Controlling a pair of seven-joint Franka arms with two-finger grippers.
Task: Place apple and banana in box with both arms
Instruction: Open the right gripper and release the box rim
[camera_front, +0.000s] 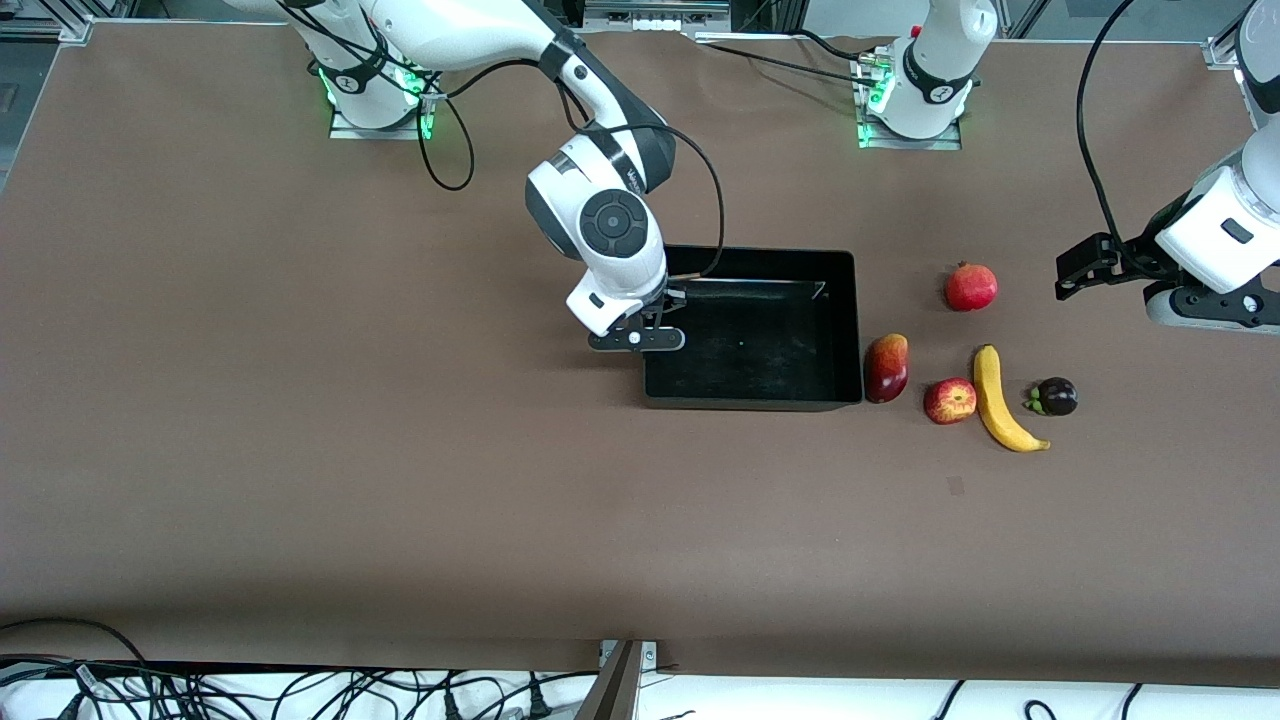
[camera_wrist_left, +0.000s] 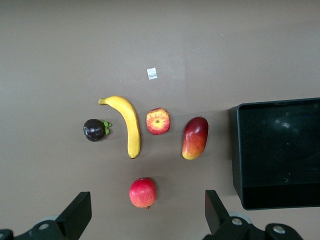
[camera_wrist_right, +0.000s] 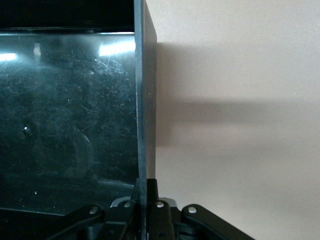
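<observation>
1. nearest the front camera, the banana (camera_front: 1003, 400) lies on the brown surface (camera_front: 300, 450) toward the left arm's end, the apple (camera_front: 949, 401) just beside it and a dark purple fruit (camera_front: 1054, 397) at its outer side.
2. a mango-like fruit (camera_front: 886, 367) sits between the apple and the box (camera_front: 848, 330), a short gap from the box wall; a pomegranate (camera_front: 971, 286) lies farther from the camera.
3. the box is empty, so neither fruit has been placed yet.
4. the right end effector (camera_front: 640, 322) is clamped shut on the box wall at the right arm's end, moving the box across the table.
5. the left end effector (camera_wrist_left: 145, 212) hovers over the fruit cluster with fingers spread wide, gripping nothing.
6. the step in hand looks like the right arm shifting the box into place; the next move calls for the left arm to descend onto the apple or banana without nudging the neighbouring fruit.
</observation>
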